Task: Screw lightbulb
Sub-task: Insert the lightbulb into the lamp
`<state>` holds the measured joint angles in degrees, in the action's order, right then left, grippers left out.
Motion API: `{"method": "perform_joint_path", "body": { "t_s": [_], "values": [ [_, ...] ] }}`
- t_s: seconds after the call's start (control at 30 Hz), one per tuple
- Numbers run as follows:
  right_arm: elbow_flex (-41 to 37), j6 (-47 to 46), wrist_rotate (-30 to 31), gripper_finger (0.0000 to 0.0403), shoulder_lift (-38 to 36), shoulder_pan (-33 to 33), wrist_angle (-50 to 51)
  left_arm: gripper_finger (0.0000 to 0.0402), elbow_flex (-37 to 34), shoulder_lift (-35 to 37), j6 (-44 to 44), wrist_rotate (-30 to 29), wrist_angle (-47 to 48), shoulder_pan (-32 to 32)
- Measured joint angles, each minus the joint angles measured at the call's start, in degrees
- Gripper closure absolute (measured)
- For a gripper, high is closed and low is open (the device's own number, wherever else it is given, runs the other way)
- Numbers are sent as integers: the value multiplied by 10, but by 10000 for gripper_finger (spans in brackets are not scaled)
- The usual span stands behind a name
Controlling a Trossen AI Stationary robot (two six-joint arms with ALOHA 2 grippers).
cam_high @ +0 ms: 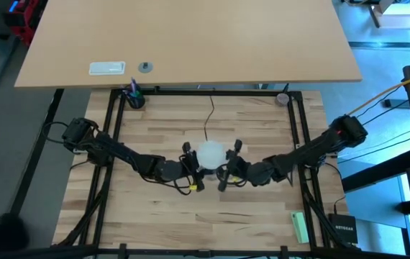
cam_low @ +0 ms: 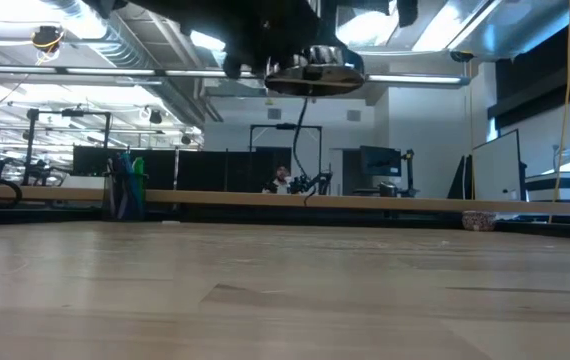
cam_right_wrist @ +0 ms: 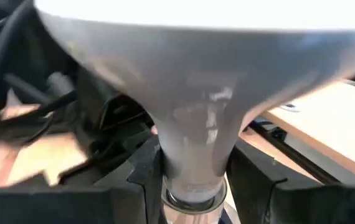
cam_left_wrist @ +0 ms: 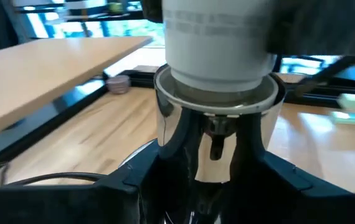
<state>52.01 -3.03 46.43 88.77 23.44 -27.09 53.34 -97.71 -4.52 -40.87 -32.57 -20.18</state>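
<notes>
Lightbulb (cam_high: pixel 211 153) sits at the centre of the tabletop (cam_high: pixel 190 216), lifted clear of the wood, with the right hand (cam_right_wrist: pixel 193 180) clenched on its pale neck from about 3 o'clock and the left hand (cam_left_wrist: pixel 212 180) grasping the shiny metal socket (cam_left_wrist: pixel 218 124) from about 9 o'clock. The two arms meet nose to nose, likely so the screw base lines up with the socket mouth while one part is turned against the other. From the socket a thin black cord (cam_high: pixel 210 115) trails toward 12 o'clock.

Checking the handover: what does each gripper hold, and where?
Right gripper clamps the lightbulb at its neck; left gripper clamps the metal socket by its body.
</notes>
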Motion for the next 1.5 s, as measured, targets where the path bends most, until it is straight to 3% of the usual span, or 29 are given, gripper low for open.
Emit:
{"method": "perform_joint_path", "body": {
  "t_s": [0.2, 0.4, 0.47, 0.63, 0.7, 0.8, 0.93, 1.1, 1.3, 1.4, 1.5],
  "values": [
    [-1, -1, 26, 262, 18, -1, -43, 231, 14, 0, -18, -55, 41, -7],
    [-3, 7, -15, 261, 17, -2, -52, 231, 14, 0, -20, -59, 47, -10],
    [-3, 17, -30, 226, 8, -2, -48, 231, 14, 0, -15, -55, 47, -10],
    [-6, 29, -80, 90, -62, 6, 33, 231, 16, 5, -10, -13, 34, -10],
    [-4, 18, -132, 61, -100, 6, 87, 231, 16, 4, 1, 20, 31, -10],
    [-4, 4, -216, 48, -141, 5, 156, 231, 16, 4, 2, 75, 26, -5],
    [-4, 4, -307, 64, -160, -3, 167, 231, 16, 3, 7, 185, 29, 4],
    [-4, 5, -385, 99, -123, -26, 118, 231, 16, 3, 15, 313, 19, 16],
    [-4, 5, -497, 132, -69, -45, 53, 231, 15, 3, 16, 359, 21, 18],
    [-4, 5, -500, 159, -63, -45, 50, 231, 15, 3, 16, 360, 21, 18],
    [-4, 4, -481, 212, -62, -44, 54, 231, 15, 2, 8, 360, 22, 21]
  ]
}}
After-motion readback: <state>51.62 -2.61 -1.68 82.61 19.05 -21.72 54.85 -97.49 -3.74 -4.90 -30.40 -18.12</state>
